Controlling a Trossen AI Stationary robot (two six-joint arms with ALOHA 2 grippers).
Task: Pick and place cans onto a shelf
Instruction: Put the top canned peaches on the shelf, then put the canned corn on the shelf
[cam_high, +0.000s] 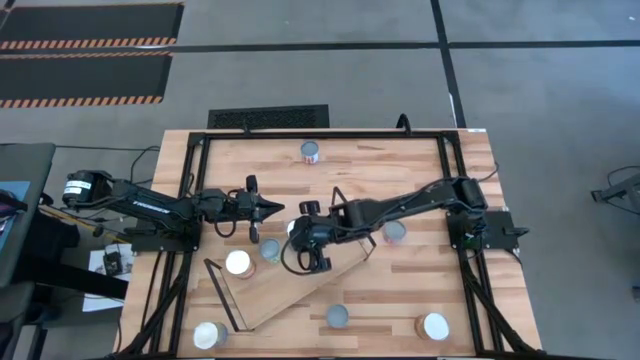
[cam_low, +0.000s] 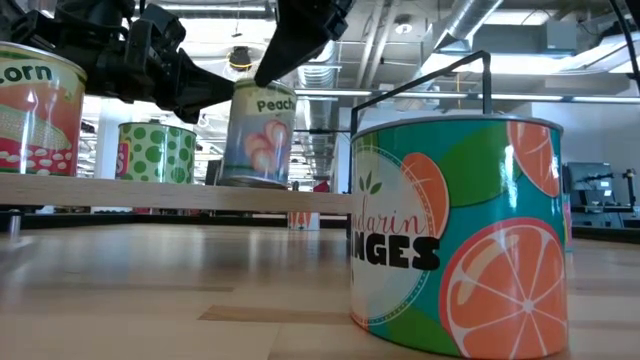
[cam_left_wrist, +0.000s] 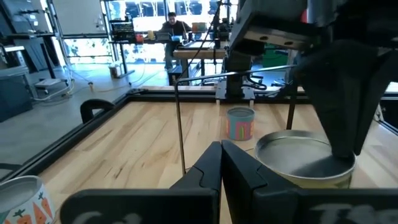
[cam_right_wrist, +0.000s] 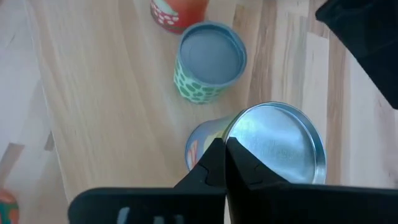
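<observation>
The right end effector (cam_high: 296, 232), fingers together and empty, hovers over the peach can (cam_low: 259, 134) on the shelf (cam_low: 180, 194). The left end effector (cam_high: 274, 208), also closed and empty, hangs just beside it.

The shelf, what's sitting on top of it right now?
On the shelf the high view shows a white-topped can, a green-dotted can and the peach can. The right gripper hovers over the peach can, covering most of it from above.

Reaching in from the left, left claw (cam_high: 268, 208) fingers pressed together; stretching in from the right, right claw (cam_high: 297, 232) likewise closed, nearly meeting mid-desk.
</observation>
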